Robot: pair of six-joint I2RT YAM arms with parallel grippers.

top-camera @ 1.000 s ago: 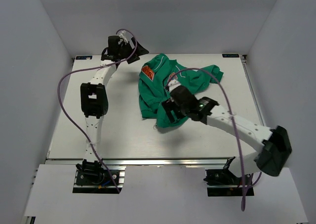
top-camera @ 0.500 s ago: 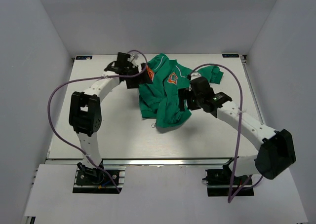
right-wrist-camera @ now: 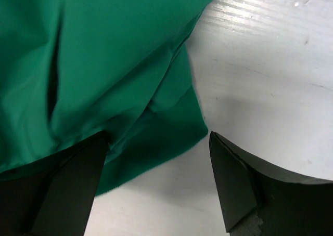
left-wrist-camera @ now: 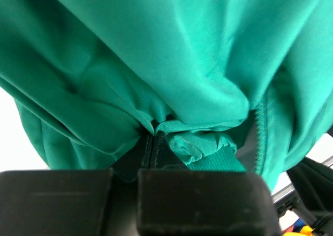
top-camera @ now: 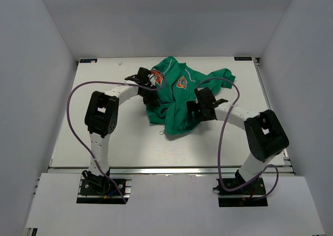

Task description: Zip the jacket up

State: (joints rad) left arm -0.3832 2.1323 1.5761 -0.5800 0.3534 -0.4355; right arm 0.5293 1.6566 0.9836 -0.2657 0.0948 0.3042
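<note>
Toward the far edge of the white metal table [top-camera: 104, 153], about mid-width: small green fabric track jacket [top-camera: 177, 103], crumpled in a heap, front not lying flat. Orange chest logo [top-camera: 181, 82] faces up; orange sleeve patch [top-camera: 156, 78] at the heap's left side.

Left gripper [left-wrist-camera: 152, 137] at the heap's left edge beside the patch. Jaws closed, a fold of green cloth pinched between them.

Right gripper [right-wrist-camera: 157, 137] at the heap's right edge. Jaws wide apart, holding nothing; one finger over the cloth, the other over bare table.
</note>
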